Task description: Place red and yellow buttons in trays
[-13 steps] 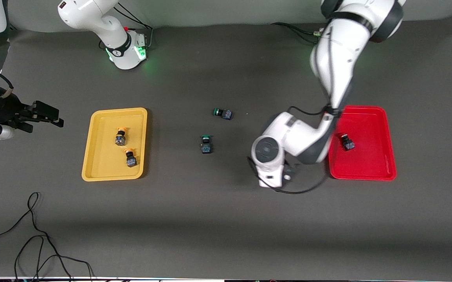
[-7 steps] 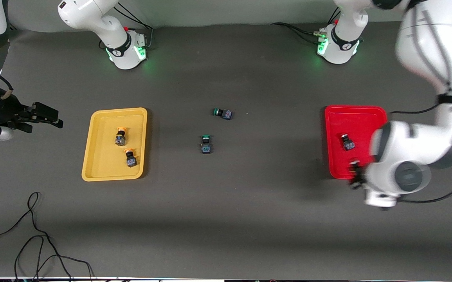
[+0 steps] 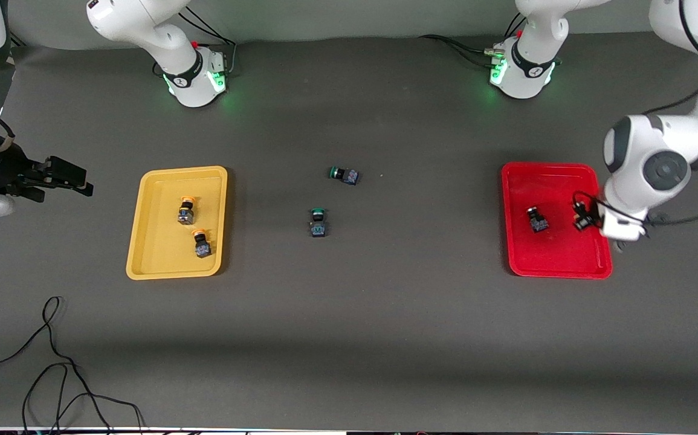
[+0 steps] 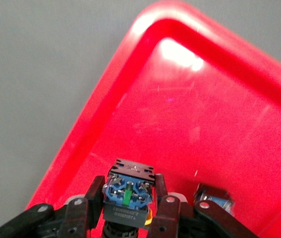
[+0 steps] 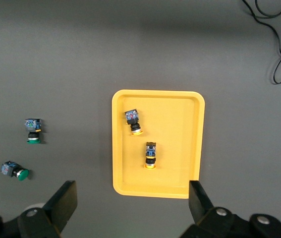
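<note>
Fingers (image 4: 94, 194) of our left gripper (image 4: 126, 208) clamp a red button (image 4: 127, 194) directly above the red tray (image 3: 557, 261), blue base facing upward; our right gripper (image 5: 133, 206) waits with fingers spread, over the desk (image 3: 349, 326).

Tabletop (image 3: 349, 314) dark grey. Trays: one yellow (image 3: 154, 241), one red (image 3: 557, 257). Two buttons orange-capped (image 3: 187, 211), (image 3: 201, 243); two green-capped (image 3: 318, 222), (image 3: 344, 174).

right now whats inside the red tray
One red button lies in the red tray. The left gripper hangs over the tray, its fingers shut on a second button whose cap is hidden. The tray floor under the gripper can be seen.
</note>
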